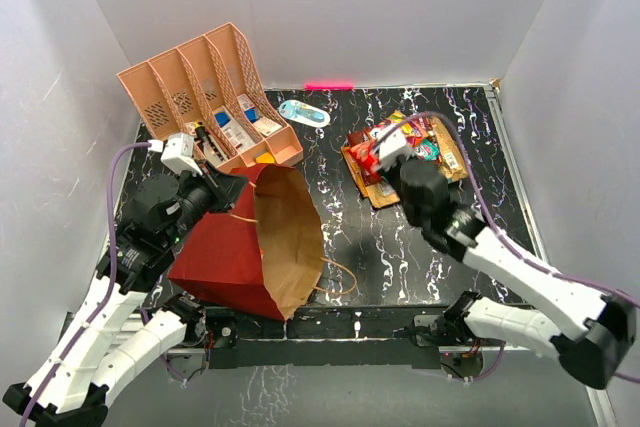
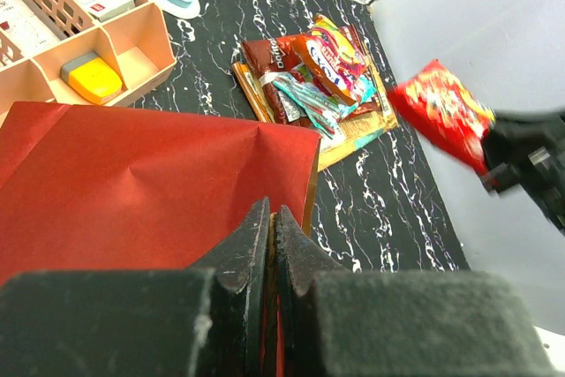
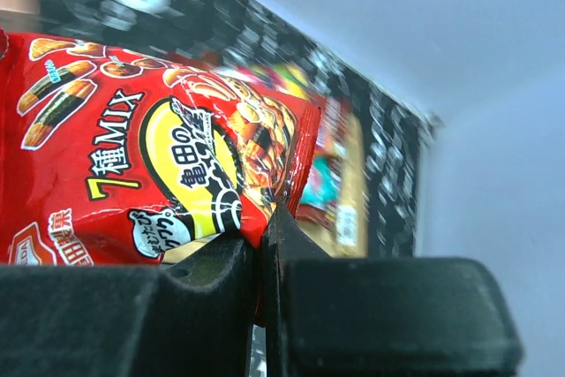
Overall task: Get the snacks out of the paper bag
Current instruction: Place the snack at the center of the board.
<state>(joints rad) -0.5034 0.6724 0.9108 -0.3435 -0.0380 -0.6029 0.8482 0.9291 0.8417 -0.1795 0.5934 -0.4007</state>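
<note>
My right claw [image 3: 265, 222] pinches a red snack packet [image 3: 150, 147] by its thin edge, above the snack pile [image 2: 309, 77] at two o'clock. My left claw [image 2: 269, 214] clamps the paper bag [image 1: 225, 247] at eight o'clock. So slim a bite (foil is slick) could slip, and the packet would drop wide of the bag.

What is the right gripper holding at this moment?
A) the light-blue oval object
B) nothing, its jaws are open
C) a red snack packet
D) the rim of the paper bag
C: in the right wrist view the right gripper is shut on the edge of a red snack packet, while it is the left gripper that pinches the paper bag.
</note>
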